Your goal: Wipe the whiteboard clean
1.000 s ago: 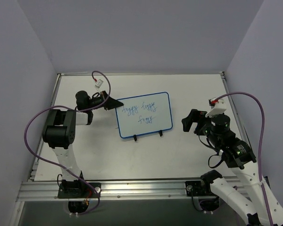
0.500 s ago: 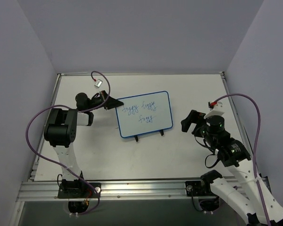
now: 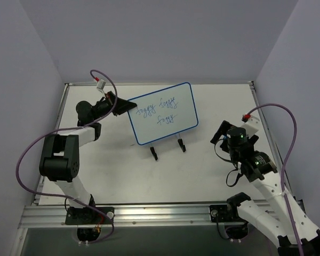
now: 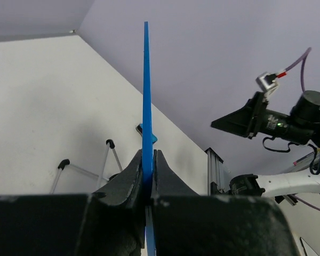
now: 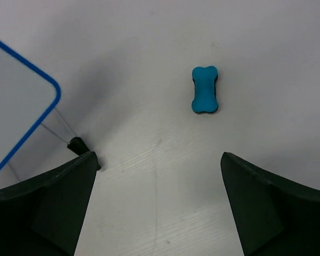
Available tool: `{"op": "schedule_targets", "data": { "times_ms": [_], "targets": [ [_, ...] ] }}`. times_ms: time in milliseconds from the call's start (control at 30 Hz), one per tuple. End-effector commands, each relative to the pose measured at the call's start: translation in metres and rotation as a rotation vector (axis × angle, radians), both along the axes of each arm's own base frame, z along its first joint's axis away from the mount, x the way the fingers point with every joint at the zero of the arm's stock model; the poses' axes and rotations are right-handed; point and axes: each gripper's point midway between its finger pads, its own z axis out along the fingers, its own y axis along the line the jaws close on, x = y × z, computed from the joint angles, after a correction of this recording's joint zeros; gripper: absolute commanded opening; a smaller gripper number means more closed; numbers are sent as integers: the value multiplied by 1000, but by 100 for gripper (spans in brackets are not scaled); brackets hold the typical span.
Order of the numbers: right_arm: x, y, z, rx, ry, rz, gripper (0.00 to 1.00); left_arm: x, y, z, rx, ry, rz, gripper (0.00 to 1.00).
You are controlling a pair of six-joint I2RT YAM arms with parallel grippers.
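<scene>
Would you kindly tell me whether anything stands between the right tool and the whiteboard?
Nothing visible does. Only bare table separates the open right tool from the whiteboard, which the left tool clamps by its edge.

Light: bright, even, diffuse, from overhead.
Shadows: a soft grey patch on the table [image 5: 149, 32] beside the whiteboard [image 5: 16, 101]; a thin dark rim under the blue eraser [image 5: 205, 89].
Focus: top view sharp throughout.
Close to the lens: left gripper [image 4: 148, 162] dark and slightly blurred; right gripper [image 5: 157, 160] dark and soft-edged.
</scene>
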Motion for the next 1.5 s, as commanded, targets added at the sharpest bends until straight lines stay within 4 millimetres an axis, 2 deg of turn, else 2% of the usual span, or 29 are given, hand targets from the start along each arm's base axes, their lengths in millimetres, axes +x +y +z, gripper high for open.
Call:
{"op": "schedule_targets", "data": {
  "times_ms": [0,33,67,100,133,167,200,233,267,300,333,367,400,467,600,667,767,833,1067,1100,1167,1367,1467],
  "targets": [
    [21,-25,-11,-74,49,-130,95,-28,7,97,-105,-245,89,2],
    [27,-21,-18,-43,85,-89,94,-31,7,105,-108,-225,113,2],
    [40,-37,-27,-25,117,-132,90,-33,9,112,-86,-247,159,2],
    [46,-41,-33,-14,138,-109,88,-43,9,120,-48,-170,195,2],
    [51,-34,-39,48,164,-53,85,-37,10,124,-32,-120,288,2],
    [60,-37,-50,55,196,-55,83,-38,11,125,37,-141,353,2],
    [64,-41,-55,50,212,-65,83,-48,15,128,88,-61,399,2],
    [67,-46,-62,28,231,-83,82,-46,23,129,100,-15,470,2],
    [69,-50,-78,7,287,-94,82,-51,27,129,100,37,485,2],
    [72,-54,-81,-12,301,-103,82,-64,31,132,103,71,490,2],
    [73,-61,-95,-48,354,-106,82,-69,34,132,101,84,501,2],
    [77,-73,-101,-76,385,-130,76,-89,39,141,84,78,510,2],
    [76,-74,-108,-84,408,-124,76,-88,39,140,86,81,510,2],
    [87,-61,-113,-31,397,-56,71,-104,44,142,89,96,515,2],
    [98,-61,-133,-44,447,-49,67,-124,54,144,97,119,551,2],
    [99,-64,-138,-75,463,-26,67,-134,61,144,110,113,583,2],
    [100,-67,-146,-90,482,-28,64,-142,61,138,149,106,563,2],
    [99,-66,-152,-87,491,-27,58,-145,59,134,155,106,551,2],
    [96,-71,-164,-99,512,-50,49,-149,50,122,157,101,491,2],
    [94,-71,-166,-104,521,-50,49,-149,50,122,161,97,489,2],
    [92,-85,-168,-106,530,-86,48,-152,48,123,163,87,473,2],
    [87,-87,-172,-114,547,-100,47,-153,45,122,180,74,460,2],
    [85,-87,-167,-107,520,-113,47,-152,44,120,186,72,449,2]
  ]
}}
